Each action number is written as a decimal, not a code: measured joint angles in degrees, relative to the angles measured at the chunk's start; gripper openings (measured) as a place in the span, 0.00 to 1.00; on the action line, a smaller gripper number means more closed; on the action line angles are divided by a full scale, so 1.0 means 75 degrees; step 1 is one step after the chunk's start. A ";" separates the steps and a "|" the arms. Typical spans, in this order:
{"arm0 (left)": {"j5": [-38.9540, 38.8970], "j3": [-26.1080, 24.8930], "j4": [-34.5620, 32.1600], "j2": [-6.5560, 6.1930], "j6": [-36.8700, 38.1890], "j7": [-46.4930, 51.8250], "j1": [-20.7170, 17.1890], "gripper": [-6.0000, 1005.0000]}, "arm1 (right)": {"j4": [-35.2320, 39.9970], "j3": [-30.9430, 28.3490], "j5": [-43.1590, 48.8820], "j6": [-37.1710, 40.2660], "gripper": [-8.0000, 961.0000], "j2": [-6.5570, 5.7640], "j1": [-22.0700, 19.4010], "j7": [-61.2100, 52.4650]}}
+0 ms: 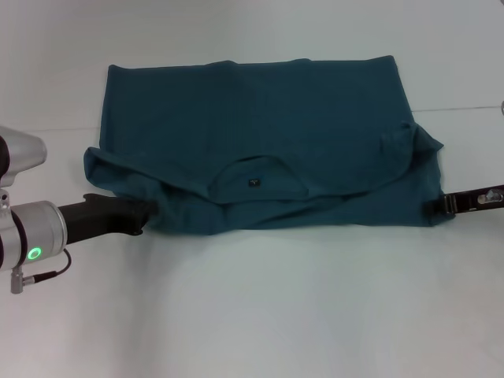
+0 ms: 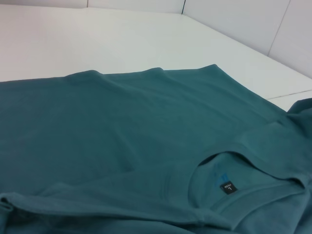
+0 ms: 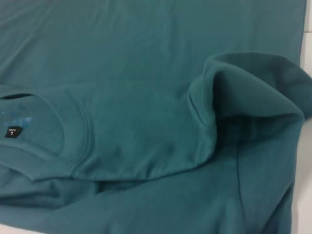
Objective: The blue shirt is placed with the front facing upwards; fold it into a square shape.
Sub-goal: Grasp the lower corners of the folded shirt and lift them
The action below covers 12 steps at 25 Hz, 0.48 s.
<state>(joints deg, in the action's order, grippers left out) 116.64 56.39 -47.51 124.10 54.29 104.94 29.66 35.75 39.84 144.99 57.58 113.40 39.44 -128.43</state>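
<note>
- Head view: blue shirt (image 1: 260, 142) spread across the white table (image 1: 252, 315), near portion folded over, collar (image 1: 256, 179) and small dark neck label (image 1: 253, 183) facing up.
- Left hand (image 1: 146, 214) at the shirt's near left corner, fingertips under cloth; grip impossible to tell.
- Right hand (image 1: 442, 205) at the near right corner, touching the edge; grip likewise unclear.

a: what does the left arm (image 1: 35, 228) look like beside the blue shirt (image 1: 260, 142)?
b: silver-grey cylinder, lit green ring, thin black cable, then a black gripper.
a: and the right gripper (image 1: 471, 200) at the shirt's other side?
b: slim, black, with silver fittings.
</note>
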 joint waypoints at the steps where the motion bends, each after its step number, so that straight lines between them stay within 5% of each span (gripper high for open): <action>1: -0.0001 -0.0002 -0.0005 0.0000 0.0000 0.0000 -0.0001 0.02 | -0.0005 0.0001 -0.0010 -0.0003 0.41 -0.0001 0.0001 0.0017; 12: 0.0042 -0.0234 -0.0001 -0.0007 -0.0054 -0.0014 -0.0029 0.02 | 0.0325 -0.0051 -0.0103 0.0289 0.05 0.0007 -0.0188 0.0178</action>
<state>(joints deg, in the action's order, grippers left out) 116.95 54.63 -47.52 124.04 53.89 104.84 29.44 38.18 39.45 144.22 59.75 113.46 38.03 -127.10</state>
